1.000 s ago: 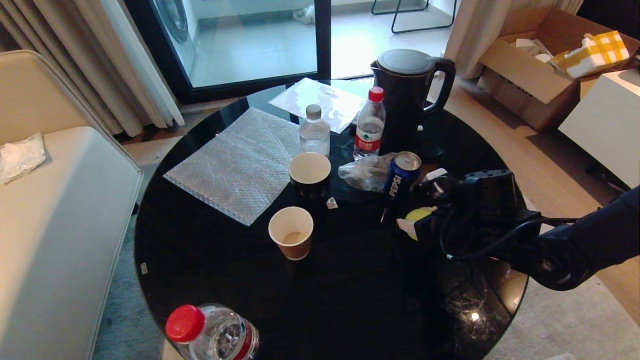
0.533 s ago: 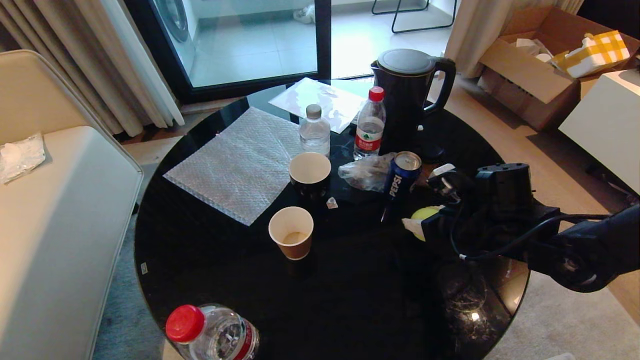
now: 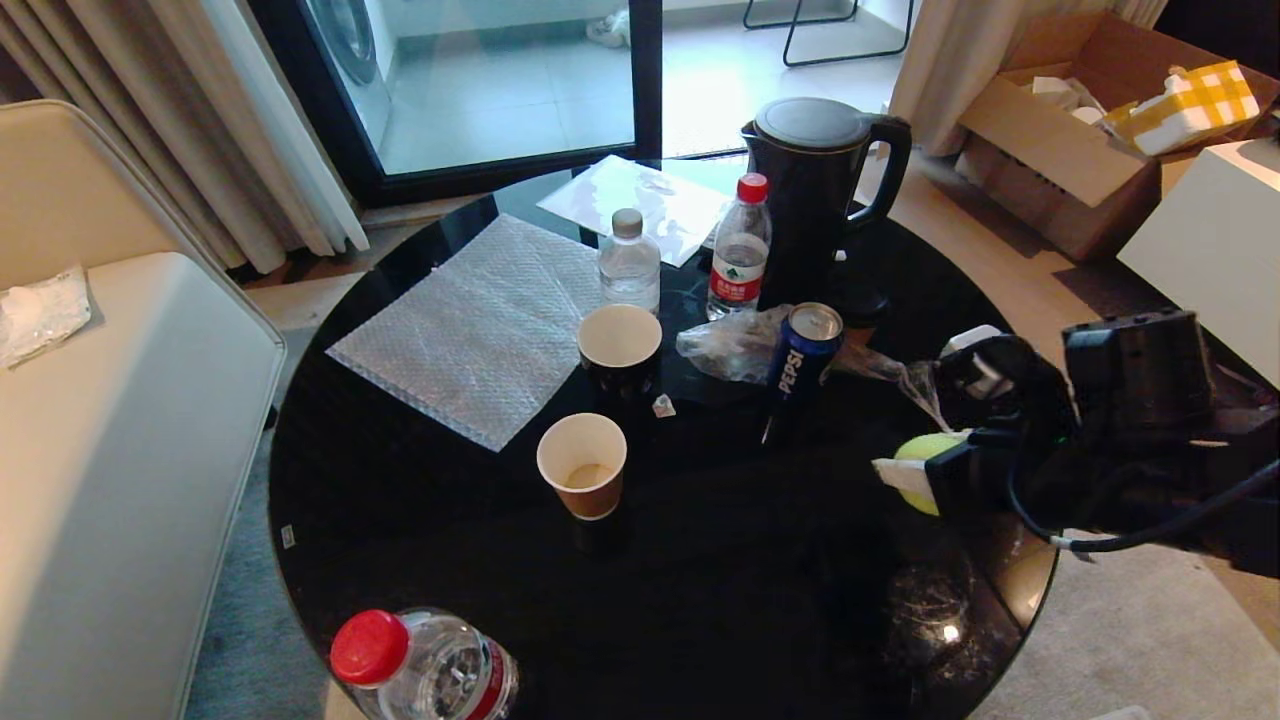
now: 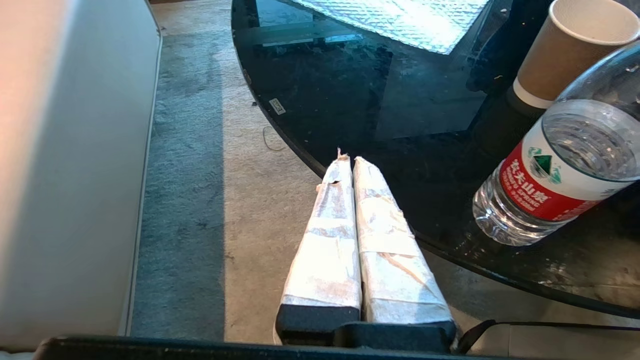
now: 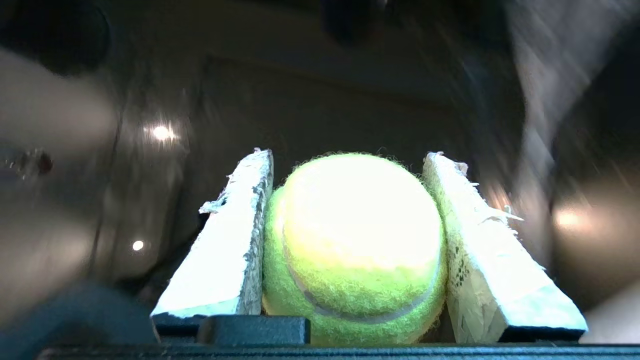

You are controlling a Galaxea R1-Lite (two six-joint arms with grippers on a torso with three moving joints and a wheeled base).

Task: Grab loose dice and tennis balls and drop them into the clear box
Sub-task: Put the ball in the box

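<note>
Right edge of head view: right gripper [image 3: 925, 470] clamped on tennis ball [image 3: 925, 458], shifted right and higher since a second ago (off table [image 3: 700, 620] edge). Carry underway; clear box not visible. Left gripper [image 4: 348, 161] parked, fingers together.

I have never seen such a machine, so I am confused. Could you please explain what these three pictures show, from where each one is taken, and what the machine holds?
It is a robot with two arms, each ending in a claw. The head picture looks down from the robot's head at a round black table carrying paper cups, water bottles, a Pepsi can, a kettle and bubble wrap. The other two pictures come from cameras on the wrists, behind the fingers. The right claw, over the table's right side, grips a tennis ball between its padded fingers. The left claw is shut and empty, parked beside the table's near edge by a water bottle. No clear box or dice are visible.
</note>
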